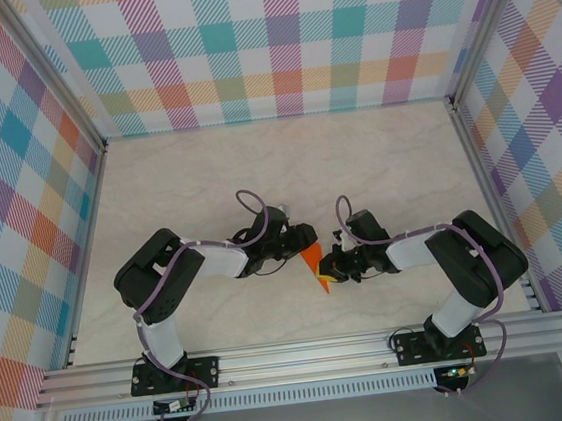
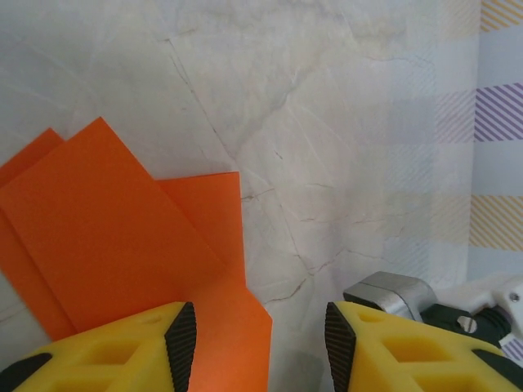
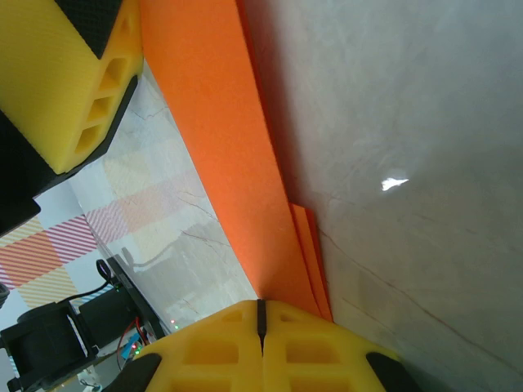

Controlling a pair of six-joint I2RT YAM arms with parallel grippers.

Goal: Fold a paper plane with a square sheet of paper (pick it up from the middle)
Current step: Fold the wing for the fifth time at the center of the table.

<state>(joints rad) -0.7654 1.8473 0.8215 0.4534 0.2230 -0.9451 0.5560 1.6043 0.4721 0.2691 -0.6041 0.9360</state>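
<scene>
Centrally, near the front of the pale worktop [image 2: 343, 122], a folded orange paper [image 2: 122, 229] sits between my two arms. In the overhead view its long axis runs roughly front to back. My right end effector [image 3: 261, 331] is pressed together, with the paper's layered edge beneath its tips. My left end effector [image 2: 260, 347] stands apart, and a corner of the paper reaches into the gap beside one finger, clear of the other. I judge the left arm best placed for the next crease: the overlapping flaps fan out just ahead of it.
</scene>
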